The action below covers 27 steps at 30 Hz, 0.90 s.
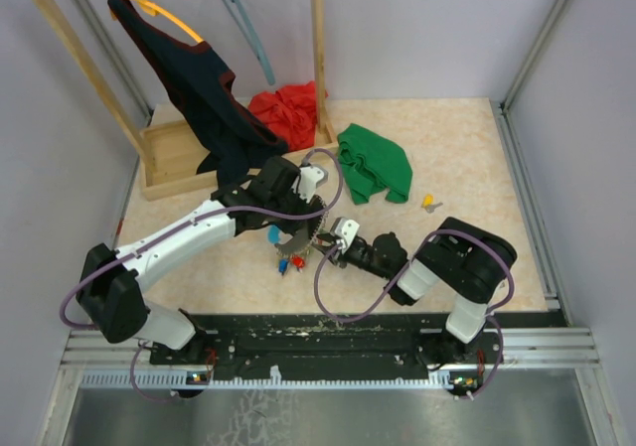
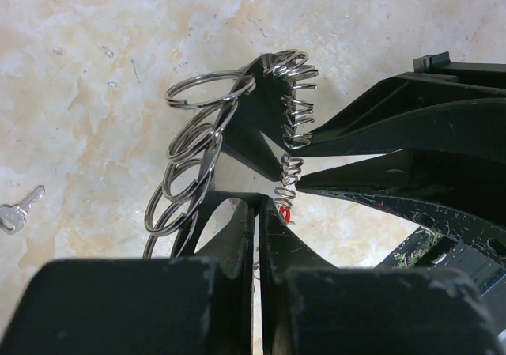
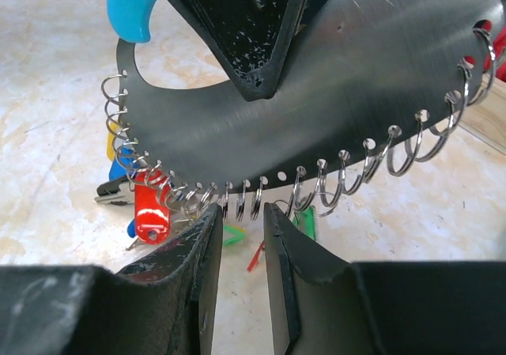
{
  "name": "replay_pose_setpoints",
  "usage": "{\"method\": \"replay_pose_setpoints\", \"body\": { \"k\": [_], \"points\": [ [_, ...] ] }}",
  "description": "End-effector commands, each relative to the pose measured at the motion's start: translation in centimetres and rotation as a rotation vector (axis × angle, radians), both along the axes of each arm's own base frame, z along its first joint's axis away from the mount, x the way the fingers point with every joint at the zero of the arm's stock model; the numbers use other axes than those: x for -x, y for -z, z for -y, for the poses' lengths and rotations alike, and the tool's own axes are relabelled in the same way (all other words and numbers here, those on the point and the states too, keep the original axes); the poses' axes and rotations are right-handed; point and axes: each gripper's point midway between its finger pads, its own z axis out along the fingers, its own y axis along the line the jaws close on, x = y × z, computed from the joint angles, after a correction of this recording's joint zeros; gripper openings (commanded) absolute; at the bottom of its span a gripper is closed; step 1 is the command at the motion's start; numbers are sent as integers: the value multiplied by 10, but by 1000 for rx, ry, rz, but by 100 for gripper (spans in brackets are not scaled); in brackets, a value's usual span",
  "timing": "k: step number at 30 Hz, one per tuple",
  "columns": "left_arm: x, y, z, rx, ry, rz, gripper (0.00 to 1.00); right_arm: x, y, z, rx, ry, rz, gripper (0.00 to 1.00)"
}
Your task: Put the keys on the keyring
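at the centre of the table (image 1: 467, 138): the keyring (image 3: 340, 94) is held upright between both hands, just below the green cloth (image 1: 374, 164).
left hand (image 2: 258, 201): closed tight on the keyring's flat body, pinching it from above.
right hand (image 3: 241, 217): fingers a narrow gap apart, tips either side of two small rings on the lower rim; cannot tell whether they pinch them.
right wrist view alone: the keyring shows as a dark grey crescent plate with holes along its curved rim, each carrying a silver split ring. a light-blue handle (image 3: 130, 7) sits at upper left. the tagged keys (image 3: 150, 209), red, blue and yellow, bunch at lower left, with green tags just behind the fingertips.
left wrist view alone: the plate is seen edge-on, its rings fanning to the left. a bare silver key (image 2: 17, 209) lies on the table at the left edge of the frame, well apart from the plate.
top view alone: a yellow-tagged key (image 1: 429, 204) lies by itself right of the green cloth, well apart from both hands.
edges: a wooden rack (image 1: 164, 163) with a black garment (image 1: 199, 88), and a red cloth (image 1: 288, 103) beside it, fill the upper left. a black rail (image 1: 318, 335) runs along the bottom.
open room: bare table to the right of the yellow-tagged key and at lower left under the left arm.
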Motion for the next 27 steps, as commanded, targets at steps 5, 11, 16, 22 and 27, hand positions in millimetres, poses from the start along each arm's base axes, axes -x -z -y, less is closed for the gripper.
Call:
{"method": "replay_pose_setpoints", "body": {
  "k": [5, 11, 16, 22, 27],
  "points": [
    [-10, -23, 6, 29, -7, 65, 0, 10, -16, 5, -48, 2, 30, 28],
    [-9, -22, 6, 32, -5, 62, 0, 9, -16, 0, -48, -6, 37, 26],
    [-8, -23, 8, 41, 1, 58, 0, 9, -17, -7, -51, -30, 44, 23],
    [-7, -24, 9, 49, 4, 56, 0, 7, -16, -13, -55, -43, 44, 23],
    [-6, -23, 10, 52, 9, 53, 0, 4, -16, -14, -59, -30, 44, 23]
  ]
}}
